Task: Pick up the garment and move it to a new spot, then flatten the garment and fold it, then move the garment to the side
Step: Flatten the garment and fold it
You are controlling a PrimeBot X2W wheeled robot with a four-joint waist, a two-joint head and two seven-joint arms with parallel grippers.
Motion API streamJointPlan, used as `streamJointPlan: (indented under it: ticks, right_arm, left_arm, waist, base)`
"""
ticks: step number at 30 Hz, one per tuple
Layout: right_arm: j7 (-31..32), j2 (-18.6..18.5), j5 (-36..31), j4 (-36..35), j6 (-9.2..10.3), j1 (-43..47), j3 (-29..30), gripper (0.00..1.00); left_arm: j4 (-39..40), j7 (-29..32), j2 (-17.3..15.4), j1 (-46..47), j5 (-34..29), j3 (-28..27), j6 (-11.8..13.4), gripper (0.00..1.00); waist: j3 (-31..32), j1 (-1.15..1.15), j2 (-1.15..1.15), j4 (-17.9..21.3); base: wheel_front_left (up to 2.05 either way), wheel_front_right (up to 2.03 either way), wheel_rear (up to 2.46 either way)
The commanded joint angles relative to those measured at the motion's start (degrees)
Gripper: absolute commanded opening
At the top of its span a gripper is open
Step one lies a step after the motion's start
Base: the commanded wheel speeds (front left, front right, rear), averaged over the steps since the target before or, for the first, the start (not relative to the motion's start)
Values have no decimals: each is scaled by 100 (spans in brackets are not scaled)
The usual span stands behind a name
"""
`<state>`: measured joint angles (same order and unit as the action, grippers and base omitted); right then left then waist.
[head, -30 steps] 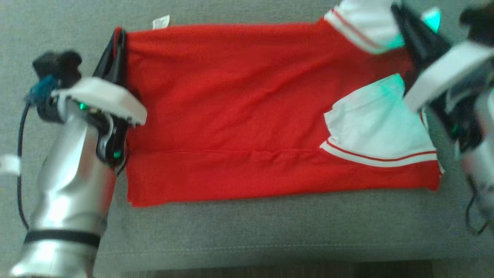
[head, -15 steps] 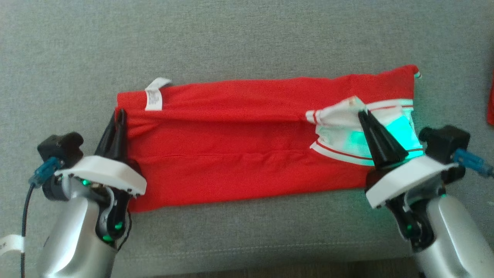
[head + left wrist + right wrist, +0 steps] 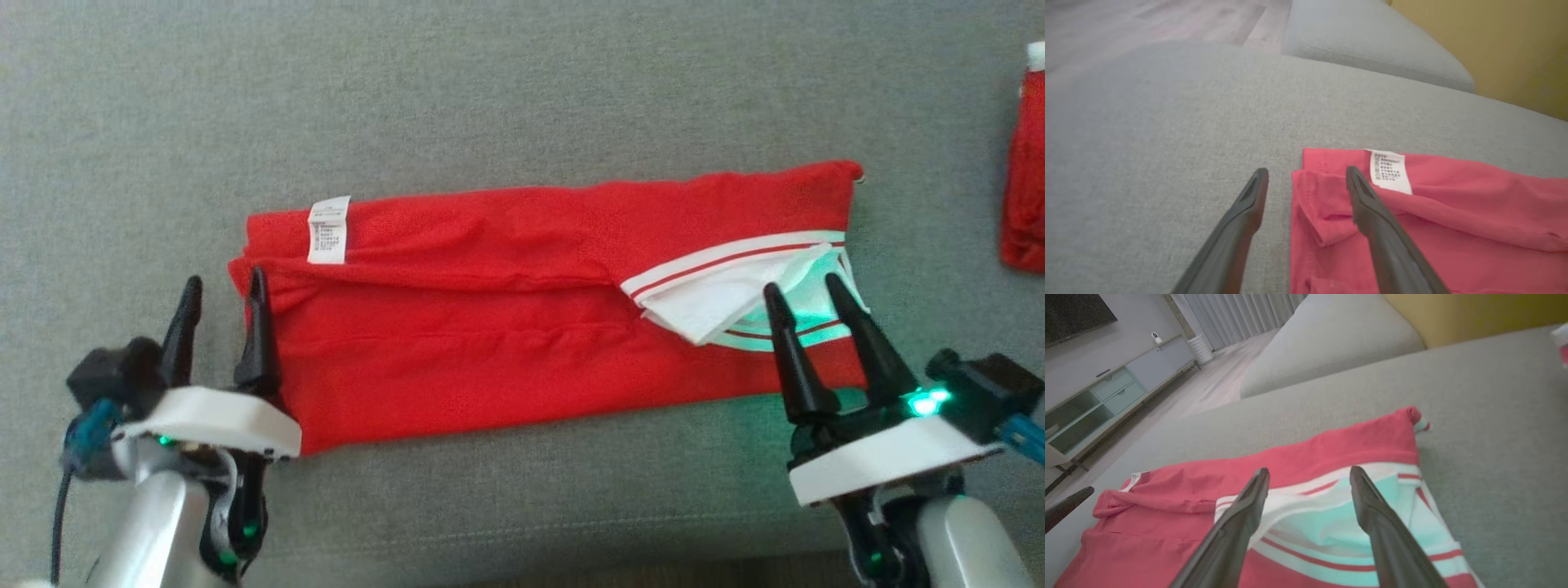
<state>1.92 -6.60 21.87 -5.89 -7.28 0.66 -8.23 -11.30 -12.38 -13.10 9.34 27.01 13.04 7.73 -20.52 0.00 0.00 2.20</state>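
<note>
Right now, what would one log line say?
shirt: folded, flat on sofa | left fingers: open | right fingers: open

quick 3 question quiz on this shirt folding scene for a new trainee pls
1. True or false: the left gripper and the right gripper both have their fingers clamped on the red garment.
2. Multiple choice: the white care label sits nearest A) the left gripper's end, B) the right gripper's end, C) the middle of the fold.
3. Short answer: what surface does the red garment lie on?

Key: 1 false, both stand open; 2 A; 3 the grey cushion.
</note>
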Motion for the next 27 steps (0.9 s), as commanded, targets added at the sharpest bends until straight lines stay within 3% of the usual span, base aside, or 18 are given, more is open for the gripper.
streamJointPlan:
  ticks: [1,5,12,27]
  right_arm:
    - [-106,2,-104,-337,-21,17,-22,100]
    - [-268,12,-340,-648,-21,2,246,100]
    - [-238,-65,-635,-800,-21,-35,558,100]
    - [-140,18,-673,-692,-21,221,663,100]
  left_arm:
    - [351,-109,-194,-31,-156,-233,107,100]
    - [936,-203,-202,-254,-486,-221,327,100]
    - [1557,-135,-253,-543,-780,-2,450,100]
    - [1946,14,-281,-832,-900,165,610,100]
  waist:
    - [84,0,0,49]
    - [260,0,0,80]
    - [631,0,0,140]
    - [808,0,0,166]
  base:
    - [0,0,0]
    - [0,0,0]
    - [0,0,0]
    - [0,0,0]
